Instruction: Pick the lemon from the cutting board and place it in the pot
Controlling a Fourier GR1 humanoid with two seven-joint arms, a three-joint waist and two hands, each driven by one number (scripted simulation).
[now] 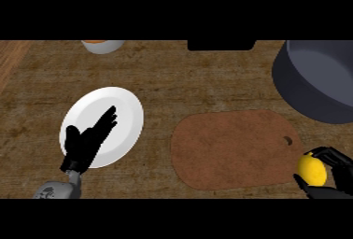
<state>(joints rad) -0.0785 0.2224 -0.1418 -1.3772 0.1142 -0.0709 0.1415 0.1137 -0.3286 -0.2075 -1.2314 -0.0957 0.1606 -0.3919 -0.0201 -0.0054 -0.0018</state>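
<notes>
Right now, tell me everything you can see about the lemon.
The lemon is plain bright yellow, oval, smooth-looking and whole, its long axis running roughly up the view. The right robot hand is curled round it, fingers over its right side and thumb below, hiding part of it. It sits just past the right edge of the brown cutting board, at the view's lower right, not yet at the dark pot.

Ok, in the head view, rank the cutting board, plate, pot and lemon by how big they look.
1. cutting board, largest.
2. plate and pot: unsure; the pot is cut off by the view's right edge, and its visible part looks about plate-sized.
3. lemon, smallest, held in the right hand.
</notes>
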